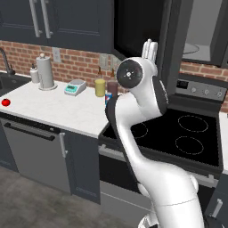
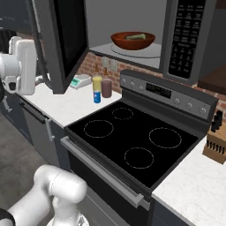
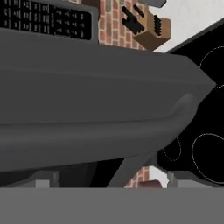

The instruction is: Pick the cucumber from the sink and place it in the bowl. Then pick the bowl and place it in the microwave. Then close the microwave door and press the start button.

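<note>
In the left base view my white arm rises through the middle of the frame, my tool (image 1: 150,50) poking up at upper centre against the dark edge of the microwave door (image 1: 133,26), which hangs swung out above the stove (image 1: 187,133); the open microwave (image 1: 200,31) shows its light interior at upper right, a red tomato (image 1: 6,102) lies on the bench (image 1: 53,109) at the left edge, and a corner of the sink (image 1: 6,82) sits above it. In the right base view the bowl (image 2: 132,40) stands on the turntable inside the microwave at upper centre, with the cucumber (image 2: 135,37) lying in it, so I judge the first two steps finished. The door stands wide open at upper left of this frame, its glass facing the cavity, and my hand sits at the far left edge just behind it. The button panel (image 2: 187,31) is at upper right, untouched as far as I can tell. In the hand view the grey face of the door fills the middle of the frame, very close, with the knife block (image 3: 148,27) at top and stove rings at right; my two finger tips (image 3: 170,177) stand wide apart at the bottom with nothing between them. What remains, as I read it, is pushing the door shut and then pressing start.
</note>
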You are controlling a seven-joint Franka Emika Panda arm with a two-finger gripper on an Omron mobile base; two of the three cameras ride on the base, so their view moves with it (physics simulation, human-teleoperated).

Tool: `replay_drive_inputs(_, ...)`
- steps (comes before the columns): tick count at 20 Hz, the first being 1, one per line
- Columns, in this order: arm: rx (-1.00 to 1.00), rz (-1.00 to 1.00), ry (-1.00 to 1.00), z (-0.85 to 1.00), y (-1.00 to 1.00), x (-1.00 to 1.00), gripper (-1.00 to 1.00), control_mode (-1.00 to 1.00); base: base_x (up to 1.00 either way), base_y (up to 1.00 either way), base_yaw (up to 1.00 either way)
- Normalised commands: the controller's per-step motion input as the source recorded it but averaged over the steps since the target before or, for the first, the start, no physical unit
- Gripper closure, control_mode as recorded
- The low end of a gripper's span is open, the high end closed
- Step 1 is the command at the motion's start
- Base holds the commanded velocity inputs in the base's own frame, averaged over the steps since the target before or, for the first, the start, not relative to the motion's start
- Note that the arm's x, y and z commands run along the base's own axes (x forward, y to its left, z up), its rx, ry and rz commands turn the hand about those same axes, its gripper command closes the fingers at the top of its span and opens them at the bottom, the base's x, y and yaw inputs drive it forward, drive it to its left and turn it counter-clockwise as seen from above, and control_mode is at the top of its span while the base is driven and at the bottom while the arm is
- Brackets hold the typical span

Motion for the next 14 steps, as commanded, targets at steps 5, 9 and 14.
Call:
replay_drive_inputs(5,0.11,-0.09,0.0,0.08,-0.78,0.0,-1.0,-1.0,0.0,0.0,0.0)
replay_drive_inputs(9,0.11,-0.11,0.0,0.13,-0.76,0.05,-1.0,-1.0,0.0,0.0,0.0)
replay_drive_inputs(14,0.08,-0.1,0.0,0.07,-0.62,0.24,-1.0,-1.0,0.0,0.0,0.0)
